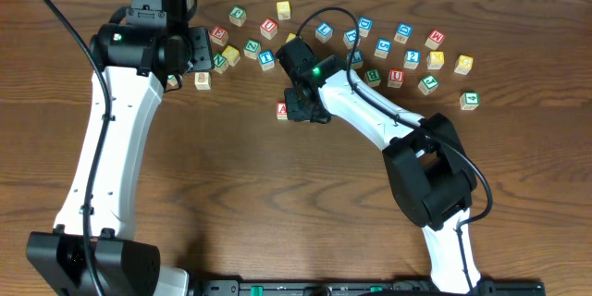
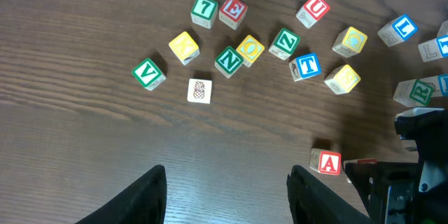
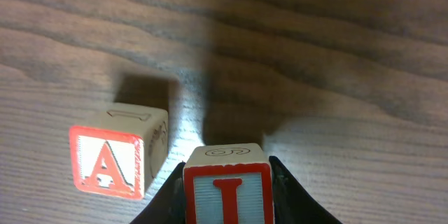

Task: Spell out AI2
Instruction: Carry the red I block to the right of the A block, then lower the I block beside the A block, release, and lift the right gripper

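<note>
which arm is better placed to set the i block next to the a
Right. The right gripper is shut on the I block, close beside the A block. The left gripper is open and empty, with neither block between its fingers.

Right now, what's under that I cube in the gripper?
Its underside is hidden, so whether it rests on the table cannot be told. The right gripper is shut on the I cube; past it only bare table and shadow show. The A cube sits beside it, apart.

Wooden table (image 2: 84,133) bears A cube (image 2: 329,162), scattered lettered cubes (image 2: 228,60).
</note>
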Robot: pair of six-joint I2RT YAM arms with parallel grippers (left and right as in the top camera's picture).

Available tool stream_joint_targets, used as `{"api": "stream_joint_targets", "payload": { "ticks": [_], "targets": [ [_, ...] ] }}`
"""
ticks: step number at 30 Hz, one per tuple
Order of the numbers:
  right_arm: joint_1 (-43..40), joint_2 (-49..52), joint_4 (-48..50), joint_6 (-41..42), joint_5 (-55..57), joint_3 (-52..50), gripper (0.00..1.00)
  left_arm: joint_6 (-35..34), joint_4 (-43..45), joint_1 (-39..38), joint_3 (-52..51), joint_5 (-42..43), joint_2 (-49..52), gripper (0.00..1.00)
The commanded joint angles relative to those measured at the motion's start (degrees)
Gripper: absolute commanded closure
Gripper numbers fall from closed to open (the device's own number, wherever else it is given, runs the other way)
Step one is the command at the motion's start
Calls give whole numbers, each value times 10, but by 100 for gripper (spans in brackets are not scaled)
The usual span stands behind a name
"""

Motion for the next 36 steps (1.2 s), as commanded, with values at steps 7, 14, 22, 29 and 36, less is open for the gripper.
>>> {"api": "stream_joint_targets", "payload": {
  "ticks": [7, 14, 22, 29, 36],
  "targets": [
    [12, 10, 12, 13, 12, -4, 79, 5, 1, 2, 0, -2, 0, 45],
    [14, 22, 19, 13, 12, -4, 76, 5, 1, 2, 0, -2, 0, 45],
    [14, 22, 25, 13, 14, -4, 70, 5, 1, 2, 0, -2, 0, 45],
    [14, 22, 29, 13, 14, -3, 62, 5, 1, 2, 0, -2, 0, 45],
    [13, 12, 19, 12, 13, 7, 63, 5, 1, 2, 0, -2, 0, 45]
  ]
}}
